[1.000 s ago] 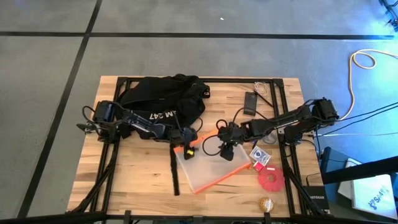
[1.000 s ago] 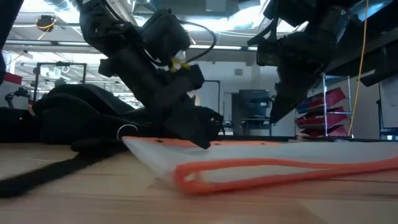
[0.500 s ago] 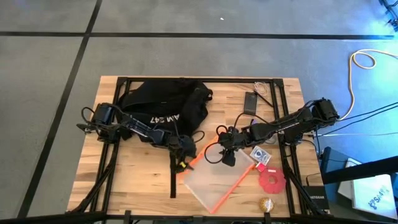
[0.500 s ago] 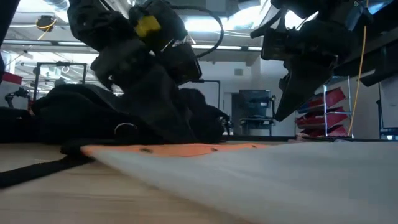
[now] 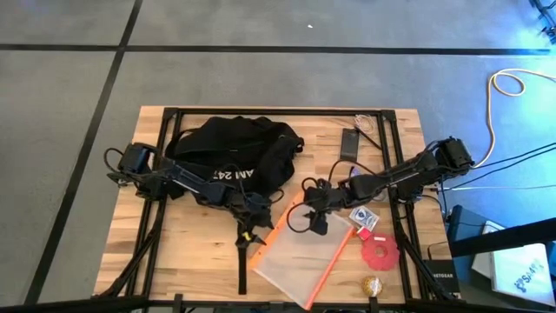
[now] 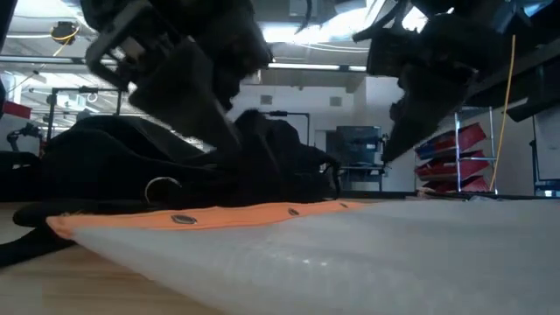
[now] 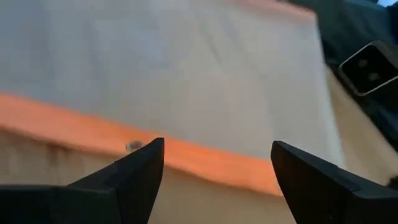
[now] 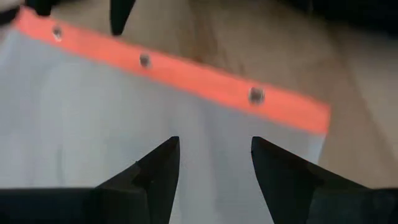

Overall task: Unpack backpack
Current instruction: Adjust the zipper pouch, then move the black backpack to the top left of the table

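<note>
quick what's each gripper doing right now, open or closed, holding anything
Left gripper: open, empty, above the orange-edged translucent pouch.
Right gripper: open, empty, over the same pouch.

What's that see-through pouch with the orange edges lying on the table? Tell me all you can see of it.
The pouch is a flat, frosted, translucent plastic sleeve with orange strips along two opposite edges, one of them carrying small round metal studs. It lies flat and askew on the wooden table, near the front edge, just in front of the backpack. The left gripper stands open at its left edge and the right gripper open over its rear end, holding nothing. Its contents, if any, can't be made out.
</note>
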### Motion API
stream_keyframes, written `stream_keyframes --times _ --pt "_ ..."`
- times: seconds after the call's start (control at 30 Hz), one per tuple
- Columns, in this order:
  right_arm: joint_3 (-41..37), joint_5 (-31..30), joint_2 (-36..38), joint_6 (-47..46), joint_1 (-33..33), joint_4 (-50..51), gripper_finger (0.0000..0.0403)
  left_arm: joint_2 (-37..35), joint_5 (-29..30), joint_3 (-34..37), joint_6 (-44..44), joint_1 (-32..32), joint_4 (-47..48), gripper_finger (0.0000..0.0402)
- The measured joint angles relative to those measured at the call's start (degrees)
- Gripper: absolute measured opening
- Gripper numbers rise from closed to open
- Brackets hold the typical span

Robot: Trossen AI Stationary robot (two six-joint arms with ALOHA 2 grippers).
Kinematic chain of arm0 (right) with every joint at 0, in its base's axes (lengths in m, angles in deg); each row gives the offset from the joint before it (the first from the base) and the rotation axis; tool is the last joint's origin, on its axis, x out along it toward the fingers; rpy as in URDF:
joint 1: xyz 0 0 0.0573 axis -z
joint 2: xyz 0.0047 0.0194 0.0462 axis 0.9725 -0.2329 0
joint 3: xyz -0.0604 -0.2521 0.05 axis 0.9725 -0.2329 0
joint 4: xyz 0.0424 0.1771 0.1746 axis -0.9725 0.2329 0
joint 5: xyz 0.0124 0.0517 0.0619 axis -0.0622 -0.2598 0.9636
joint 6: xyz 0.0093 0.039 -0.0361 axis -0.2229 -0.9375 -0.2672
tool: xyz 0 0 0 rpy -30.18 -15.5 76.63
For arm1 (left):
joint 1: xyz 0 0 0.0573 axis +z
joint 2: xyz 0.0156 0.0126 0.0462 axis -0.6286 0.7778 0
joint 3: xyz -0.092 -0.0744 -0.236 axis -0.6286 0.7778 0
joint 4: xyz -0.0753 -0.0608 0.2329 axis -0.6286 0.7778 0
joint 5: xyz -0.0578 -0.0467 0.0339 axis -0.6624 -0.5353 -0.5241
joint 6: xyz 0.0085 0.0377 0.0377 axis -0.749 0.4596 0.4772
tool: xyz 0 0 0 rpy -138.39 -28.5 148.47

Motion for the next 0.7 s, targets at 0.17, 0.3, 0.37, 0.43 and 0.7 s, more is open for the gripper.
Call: stream_keyframes --times 0.17,0.3,0.37,0.43,0.7 --pt "0.0 -0.1 0.0 3.3 0.1 -8.3 0.0182 -5.6 14.0 -0.1 0.4 -0.2 3.4 0.0278" --pt "0.0 0.5 0.0 3.9 0.1 -10.8 0.0182 -10.8 32.6 -0.1 2.3 -2.6 11.4 0.0278" --pt "0.0 0.7 0.0 3.8 0.1 -10.5 0.0182 -13.4 40.6 -0.1 2.6 -4.6 15.0 0.0278" --pt "0.0 1.6 0.0 3.3 0.1 -9.7 0.0182 -16.3 43.6 -0.1 2.7 -6.9 17.7 0.0278" --pt "0.0 4.3 0.0 1.9 0.1 -9.3 0.0182 -20.1 48.6 -0.1 -5.5 -14.8 34.2 0.0278"
